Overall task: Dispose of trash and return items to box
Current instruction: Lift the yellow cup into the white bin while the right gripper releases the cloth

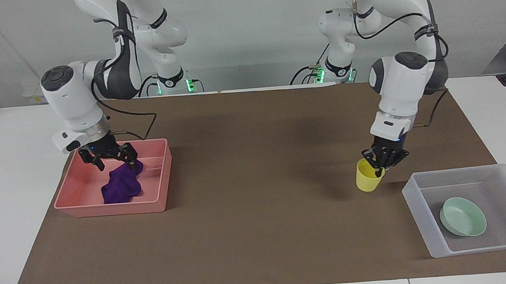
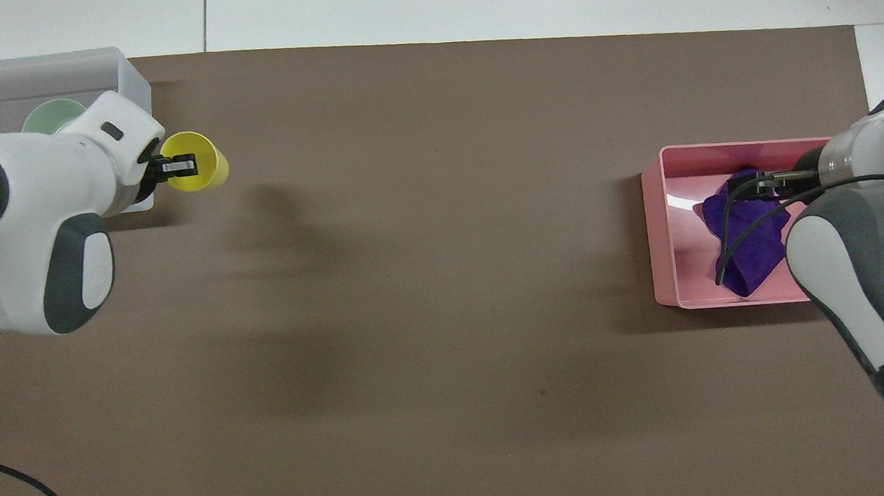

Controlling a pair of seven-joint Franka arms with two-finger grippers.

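My left gripper [image 1: 383, 161] is shut on the rim of the yellow cup [image 1: 367, 181] and holds it above the brown mat, just beside the translucent box [image 1: 452, 172]. In the overhead view the cup [image 2: 199, 171] hangs tilted from the left gripper [image 2: 178, 167] next to the box [image 2: 48, 61]. The mint-green bowl [image 1: 463, 216] lies in the box, partly hidden by my left arm in the overhead view [image 2: 51, 116]. The purple rag [image 1: 121, 186] lies crumpled in the pink bin [image 1: 114, 209]. My right gripper [image 1: 110, 160] is open and empty just above the rag.
The brown mat [image 1: 249, 214] covers most of the white table. The pink bin [image 2: 658, 225] stands at the right arm's end and the box at the left arm's end. The right arm's cable hangs over the rag [image 2: 749, 246].
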